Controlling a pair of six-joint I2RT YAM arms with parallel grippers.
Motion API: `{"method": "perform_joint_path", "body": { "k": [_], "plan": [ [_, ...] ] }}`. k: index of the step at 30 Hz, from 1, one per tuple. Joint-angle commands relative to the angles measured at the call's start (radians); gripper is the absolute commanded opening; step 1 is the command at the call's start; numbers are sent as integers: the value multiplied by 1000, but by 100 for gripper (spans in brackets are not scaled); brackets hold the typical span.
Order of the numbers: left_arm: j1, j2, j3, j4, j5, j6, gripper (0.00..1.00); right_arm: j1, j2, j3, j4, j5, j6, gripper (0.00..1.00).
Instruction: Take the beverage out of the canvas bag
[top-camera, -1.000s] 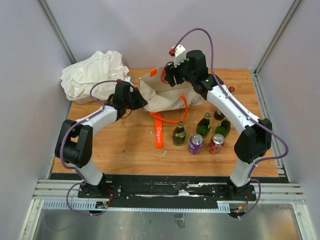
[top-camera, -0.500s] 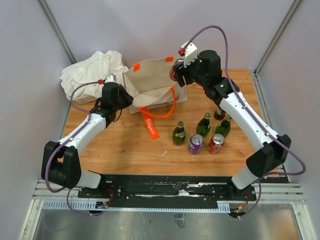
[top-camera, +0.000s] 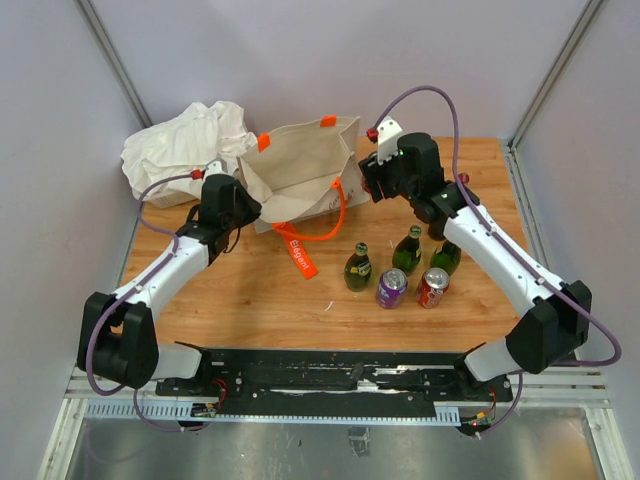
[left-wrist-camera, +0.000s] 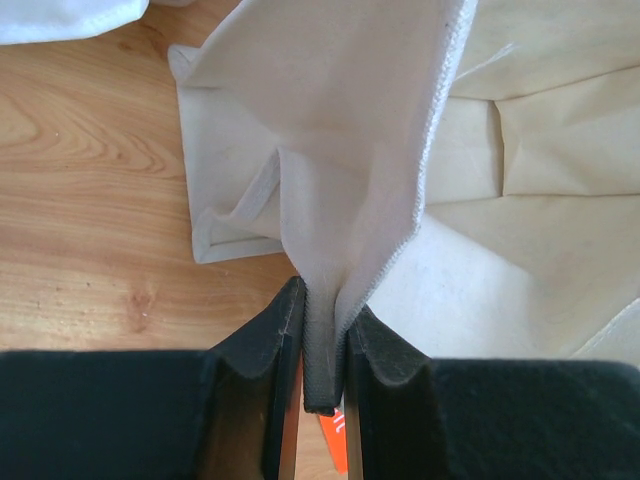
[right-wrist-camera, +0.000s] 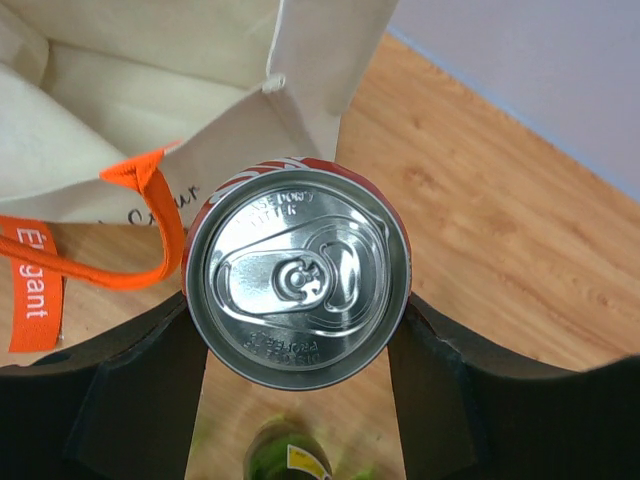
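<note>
The beige canvas bag (top-camera: 300, 175) lies open on the table at the back, its orange strap (top-camera: 298, 250) trailing forward. My left gripper (top-camera: 243, 207) is shut on a fold of the bag's rim at its left side; in the left wrist view the cloth (left-wrist-camera: 330, 230) is pinched between the pads of the gripper (left-wrist-camera: 322, 335). My right gripper (top-camera: 372, 186) is just right of the bag and above the table. It is shut on a red beverage can (right-wrist-camera: 297, 272), seen from its silver top, clear of the bag's mouth (right-wrist-camera: 150, 120).
A white cloth bundle (top-camera: 185, 140) sits at the back left. Three green bottles (top-camera: 358, 267), a purple can (top-camera: 391, 288) and a red can (top-camera: 432, 287) stand right of centre in front of the bag. One green bottle (right-wrist-camera: 290, 455) is below the held can.
My right gripper has moved right and down, away from the bag, with the can. My left gripper has pulled the bag's edge leftward, and the bag has shifted left.
</note>
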Motion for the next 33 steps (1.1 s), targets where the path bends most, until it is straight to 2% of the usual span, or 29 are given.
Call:
{"method": "perform_joint_path", "body": {
  "k": [1,12,19,23,33],
  "plan": [
    [9,-20,-11,33,8,-13,18,4,-39,-47,78,34,75,1],
    [9,-26,-2,27,25,1,42,-9,62,-176,142,-36,159,1],
    [9,-47,7,27,33,10,83,-10,148,-228,198,-40,193,1],
    [9,-60,12,23,32,18,99,-10,183,-225,200,-36,199,1],
    [9,-92,19,8,26,35,100,-14,243,-240,190,-21,236,2]
  ]
}}
